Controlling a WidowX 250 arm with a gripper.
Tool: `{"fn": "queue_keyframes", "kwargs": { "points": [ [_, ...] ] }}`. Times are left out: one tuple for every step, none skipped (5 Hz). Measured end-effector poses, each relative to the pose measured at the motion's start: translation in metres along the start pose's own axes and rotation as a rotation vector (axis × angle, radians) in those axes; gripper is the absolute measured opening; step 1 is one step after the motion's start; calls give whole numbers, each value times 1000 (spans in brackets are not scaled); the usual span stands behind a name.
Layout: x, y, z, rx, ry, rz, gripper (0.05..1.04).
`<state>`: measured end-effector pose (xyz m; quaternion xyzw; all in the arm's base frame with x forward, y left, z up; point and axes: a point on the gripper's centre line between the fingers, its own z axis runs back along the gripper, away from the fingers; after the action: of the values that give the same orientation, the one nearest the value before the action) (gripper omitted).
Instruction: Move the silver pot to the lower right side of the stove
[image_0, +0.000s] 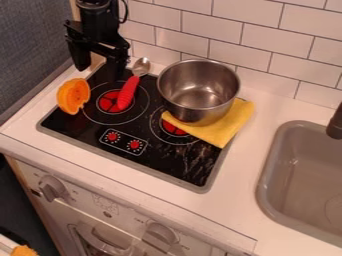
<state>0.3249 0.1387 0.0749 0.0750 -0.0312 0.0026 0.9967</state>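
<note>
My gripper hangs over the back left corner of the stove, its two fingers spread apart with nothing between them. The silver pot stands to its right, at the back right of the black stove, upright and looking hollow inside. Part of the pot rests on a yellow cloth, and it covers part of the right burner. A gap separates the gripper from the pot.
A spoon with a red handle lies across the left burner. An orange bowl-like piece sits at the stove's left edge. The grey sink is at the right, with a dark faucet. A tiled wall rises behind.
</note>
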Motion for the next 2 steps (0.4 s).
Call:
{"fn": "queue_keyframes", "kwargs": {
  "points": [
    [-3,-3,-11,-16,37,-1,1000],
    [23,-16,10,-20,-12,-6,1000]
  ]
}}
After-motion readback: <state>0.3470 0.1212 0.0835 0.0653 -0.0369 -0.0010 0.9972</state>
